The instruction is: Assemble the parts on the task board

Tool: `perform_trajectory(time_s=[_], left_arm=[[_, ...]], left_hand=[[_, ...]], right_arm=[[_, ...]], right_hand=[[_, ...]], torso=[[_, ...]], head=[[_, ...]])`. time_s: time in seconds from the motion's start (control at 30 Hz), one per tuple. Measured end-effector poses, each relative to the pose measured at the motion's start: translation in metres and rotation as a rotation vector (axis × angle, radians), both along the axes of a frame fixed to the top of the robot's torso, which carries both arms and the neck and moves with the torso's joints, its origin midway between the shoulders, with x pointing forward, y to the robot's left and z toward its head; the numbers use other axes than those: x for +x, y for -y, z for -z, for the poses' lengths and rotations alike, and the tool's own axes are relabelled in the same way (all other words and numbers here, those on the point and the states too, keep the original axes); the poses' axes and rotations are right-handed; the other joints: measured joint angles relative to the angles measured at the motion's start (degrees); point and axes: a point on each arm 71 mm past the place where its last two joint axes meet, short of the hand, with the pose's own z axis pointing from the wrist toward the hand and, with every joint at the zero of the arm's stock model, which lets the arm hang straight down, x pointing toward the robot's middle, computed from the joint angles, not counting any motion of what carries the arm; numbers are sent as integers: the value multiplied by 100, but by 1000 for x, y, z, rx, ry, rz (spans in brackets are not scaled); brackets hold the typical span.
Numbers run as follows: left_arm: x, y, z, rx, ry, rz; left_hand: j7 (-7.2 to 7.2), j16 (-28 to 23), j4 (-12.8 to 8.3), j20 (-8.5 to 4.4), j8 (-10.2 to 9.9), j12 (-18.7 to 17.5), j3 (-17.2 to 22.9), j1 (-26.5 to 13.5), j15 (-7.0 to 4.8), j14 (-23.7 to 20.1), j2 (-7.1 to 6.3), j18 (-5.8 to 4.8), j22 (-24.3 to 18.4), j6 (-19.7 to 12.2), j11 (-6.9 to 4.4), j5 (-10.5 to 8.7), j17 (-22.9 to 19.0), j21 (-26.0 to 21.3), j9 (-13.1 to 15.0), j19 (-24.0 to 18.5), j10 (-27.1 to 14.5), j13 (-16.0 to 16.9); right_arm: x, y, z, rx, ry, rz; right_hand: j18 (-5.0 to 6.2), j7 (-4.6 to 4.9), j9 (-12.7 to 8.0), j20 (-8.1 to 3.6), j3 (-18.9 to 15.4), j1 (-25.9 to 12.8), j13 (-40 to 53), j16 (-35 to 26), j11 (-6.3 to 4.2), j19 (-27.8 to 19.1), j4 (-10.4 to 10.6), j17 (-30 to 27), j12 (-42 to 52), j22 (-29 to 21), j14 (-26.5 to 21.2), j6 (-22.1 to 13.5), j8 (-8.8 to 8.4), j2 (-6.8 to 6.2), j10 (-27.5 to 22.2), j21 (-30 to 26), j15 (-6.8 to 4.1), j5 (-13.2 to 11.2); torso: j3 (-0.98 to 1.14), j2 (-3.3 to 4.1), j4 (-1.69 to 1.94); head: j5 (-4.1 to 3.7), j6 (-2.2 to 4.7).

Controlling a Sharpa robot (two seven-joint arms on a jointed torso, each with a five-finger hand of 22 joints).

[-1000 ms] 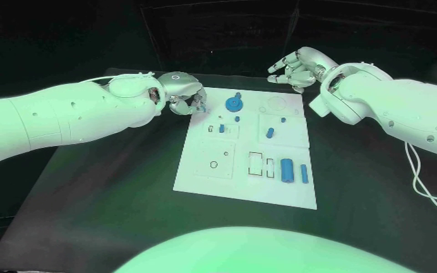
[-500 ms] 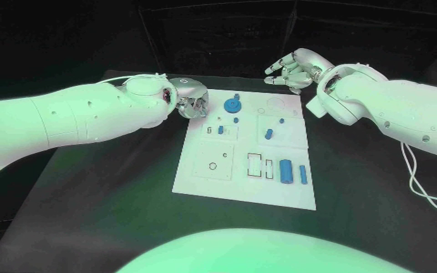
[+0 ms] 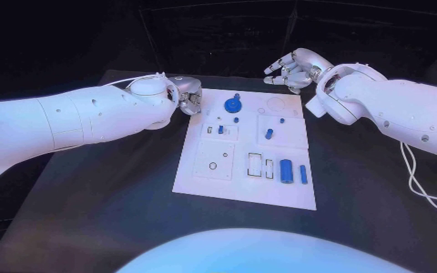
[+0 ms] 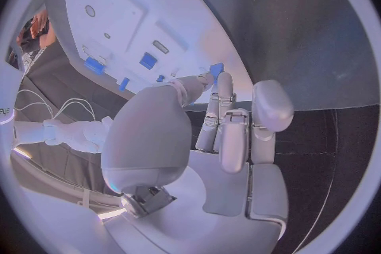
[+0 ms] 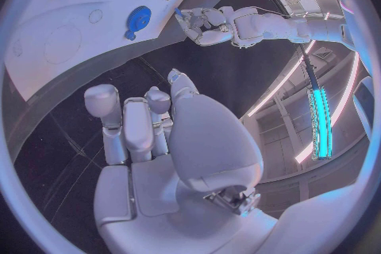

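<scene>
Blue cylinders (image 3: 288,170) lie loose at the task board's (image 3: 205,181) near edge, a small peg (image 3: 269,133) mid-board, the round gear (image 3: 233,104) at the far end. Left robot hand (image 3: 187,96) hovers beside it, fingers curled, holding a small blue part; right robot hand (image 3: 293,71) spread, empty, beyond. A clumsy reach could knock that gear off onto the worktop (image 3: 109,184).
</scene>
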Motion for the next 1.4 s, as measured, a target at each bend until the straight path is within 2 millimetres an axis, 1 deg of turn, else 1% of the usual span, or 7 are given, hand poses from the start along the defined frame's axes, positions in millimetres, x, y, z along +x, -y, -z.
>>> perform_trajectory(time_s=[0.07, 0.13, 0.47, 1.1, 1.3, 1.33, 1.4], left_arm=[[0, 0, 0, -25, 2, -24], [-1, 1, 0, -56, 0, -50], [-6, 4, 4, -183, -10, -133], [-9, 5, 24, -256, -2, -197], [-10, 7, 23, -251, 34, -178], [-9, 7, 23, -250, 38, -176], [-9, 8, 23, -246, 45, -169]], left_hand=[[0, 29, -49, 10, 1, 4, 95, -52, 0, 0, -38, 0, 34, 0, -19, 0, 0, 58, 0, 11, 20, -4], [0, 44, -105, -8, 84, 36, 165, -96, 0, 0, -48, -87, 69, 0, -19, 0, 0, 109, 0, 29, 20, -12], [-1, 93, -245, -12, 179, 99, 384, -322, -20, -21, -114, -89, 164, 1, -20, 39, 0, 214, 1, 73, 60, -39], [-57, 93, -319, -18, 268, 136, 346, -434, -40, -1, -177, -88, 163, 57, -70, 39, -1, 245, 1, 79, 113, -57], [-113, 93, -385, -32, 290, 155, 279, -456, -40, 0, -199, -88, 163, 71, -151, 38, -1, 245, 1, 93, 194, -73], [-114, 93, -402, -32, 341, 160, 262, -462, -40, 0, -205, -88, 163, 73, -151, 37, -1, 245, 1, 93, 195, -73], [-181, 116, -414, -32, 355, 160, 213, -483, -40, -1, -226, -88, 163, 100, -194, 37, -1, 245, 1, 93, 237, -82]], right_arm=[[0, 0, 0, 0, 0, 0], [0, 0, 0, 0, 0, -1], [0, 0, 0, 0, 0, 1], [1, 0, 0, 0, 0, 0], [1, 0, 0, 0, 1, 0], [1, 0, 0, 0, 1, 0], [1, 0, 0, 0, 1, 0]], right_hand=[[0, 0, 0, 0, 0, 0, 0, 0, 0, 0, 0, 0, 0, 0, 0, 0, 0, 0, 0, 0, 0, 0], [0, 0, 0, 0, 0, 0, 0, 0, 0, 0, 0, 0, 0, 0, 0, 0, 0, 0, 0, 0, 0, 0], [0, 0, 0, 0, 0, 0, 0, 0, 0, 0, 0, 0, 0, 0, 0, 0, 0, 0, 0, 0, 0, 0], [0, 0, 0, 0, 0, 0, 0, 0, 0, 0, 0, 0, 0, 0, 0, 0, 0, 0, 0, 0, 0, 0], [0, 0, 0, 0, 0, 0, 1, 0, 0, 0, 0, 0, 0, 0, 0, 0, 0, 0, 0, 0, 0, 0], [0, 0, 0, 0, 0, 0, 1, 0, 0, 0, 0, 0, 0, 0, 0, 0, 0, 0, 0, 0, 0, 0], [0, 0, 0, 0, 0, 0, 1, 0, 0, 0, 0, 0, 0, 0, 0, 0, 0, 0, 0, 0, 0, 0]], torso=[[0, 0, 0], [0, -1, 0], [0, -4, 0], [-4, -4, -4], [-3, -3, -5], [-3, -3, -5], [-3, -3, -5]], head=[[8, -4], [11, -5], [4, 1], [-38, 12], [-43, 9], [-43, 9], [-43, 8]])
